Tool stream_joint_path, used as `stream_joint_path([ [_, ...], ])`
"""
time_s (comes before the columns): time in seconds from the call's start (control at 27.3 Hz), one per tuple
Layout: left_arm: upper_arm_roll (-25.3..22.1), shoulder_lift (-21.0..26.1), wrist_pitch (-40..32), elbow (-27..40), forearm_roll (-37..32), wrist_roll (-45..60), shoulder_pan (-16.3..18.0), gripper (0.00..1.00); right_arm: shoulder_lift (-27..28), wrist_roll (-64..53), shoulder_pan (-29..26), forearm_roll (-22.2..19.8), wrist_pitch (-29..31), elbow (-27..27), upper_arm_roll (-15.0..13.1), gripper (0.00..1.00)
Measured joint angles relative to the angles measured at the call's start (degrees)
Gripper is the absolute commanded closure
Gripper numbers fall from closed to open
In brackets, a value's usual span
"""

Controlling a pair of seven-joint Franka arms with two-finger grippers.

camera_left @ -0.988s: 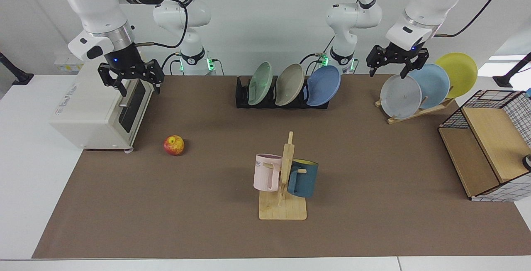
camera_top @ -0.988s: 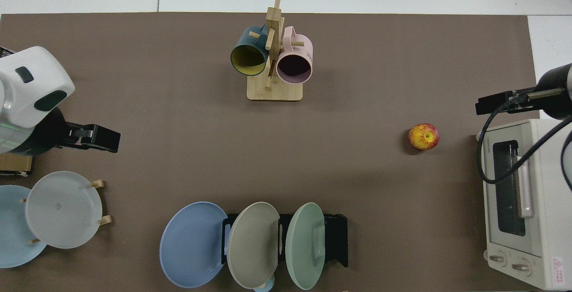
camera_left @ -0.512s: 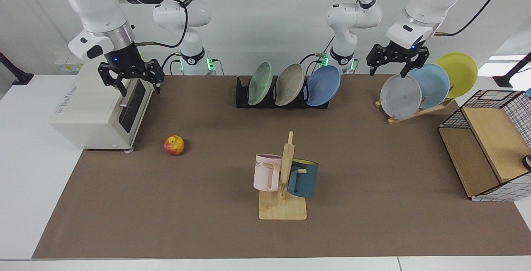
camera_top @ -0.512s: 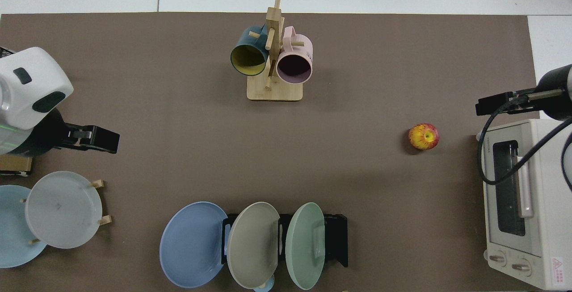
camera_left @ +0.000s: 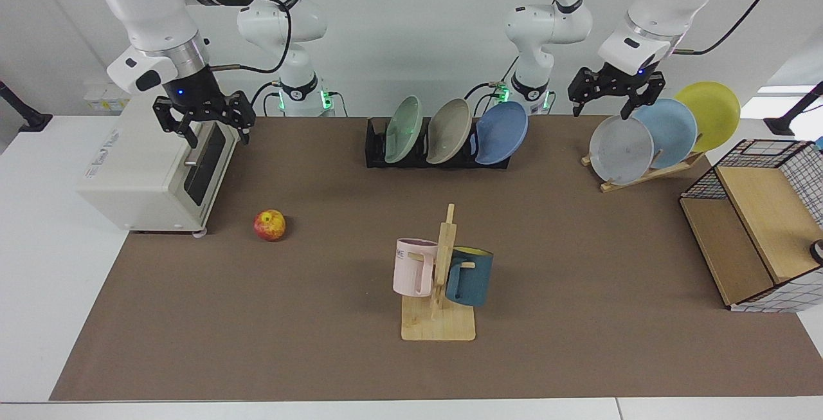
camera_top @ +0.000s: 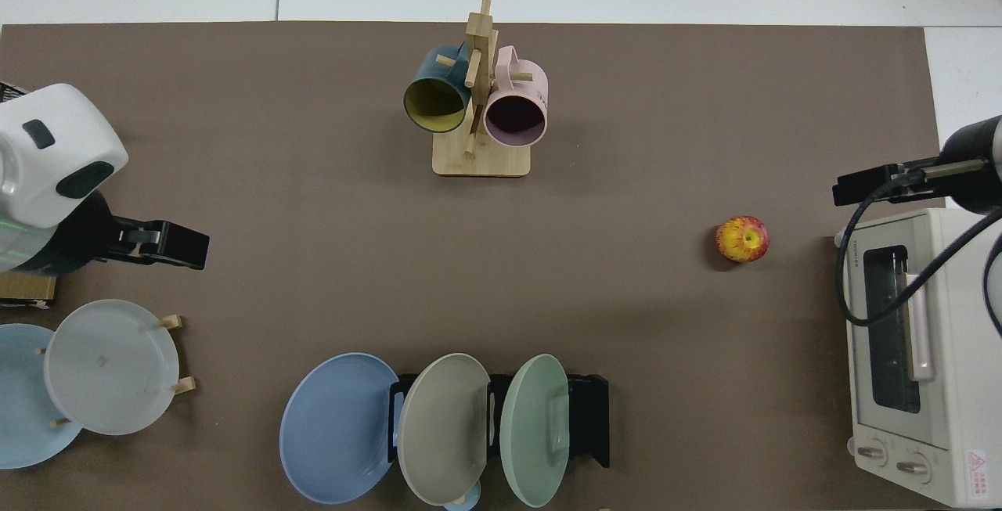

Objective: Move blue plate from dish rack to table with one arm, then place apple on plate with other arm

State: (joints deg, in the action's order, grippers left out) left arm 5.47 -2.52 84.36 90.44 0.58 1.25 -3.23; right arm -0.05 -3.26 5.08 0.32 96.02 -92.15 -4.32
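Blue plate (camera_left: 501,132): leaned in the dish rack (camera_left: 411,153) — well apart from the left gripper (camera_left: 616,94), which hung with fingers spread above the wooden plate stand (camera_left: 646,174).
Apple (camera_left: 269,225): on the table (camera_left: 578,246), below the right gripper (camera_left: 202,119), fingers spread beside the toaster oven (camera_left: 151,169).
Plate's look: matte periwinkle, plain.

We see the blue plate (camera_left: 501,132) leaning in the black dish rack (camera_left: 379,150); the apple (camera_left: 269,225) lies at eight o'clock on the table (camera_left: 578,265).
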Motion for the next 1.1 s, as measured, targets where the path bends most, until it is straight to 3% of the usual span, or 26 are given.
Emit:
stream_joint_path([
  [1.1, 0.0, -0.86, -0.08, 0.13, 0.0, 0.04, 0.0, 0.0, -0.23, 0.06, 0.06, 0.04, 0.04, 0.06, 1.05, 0.0],
])
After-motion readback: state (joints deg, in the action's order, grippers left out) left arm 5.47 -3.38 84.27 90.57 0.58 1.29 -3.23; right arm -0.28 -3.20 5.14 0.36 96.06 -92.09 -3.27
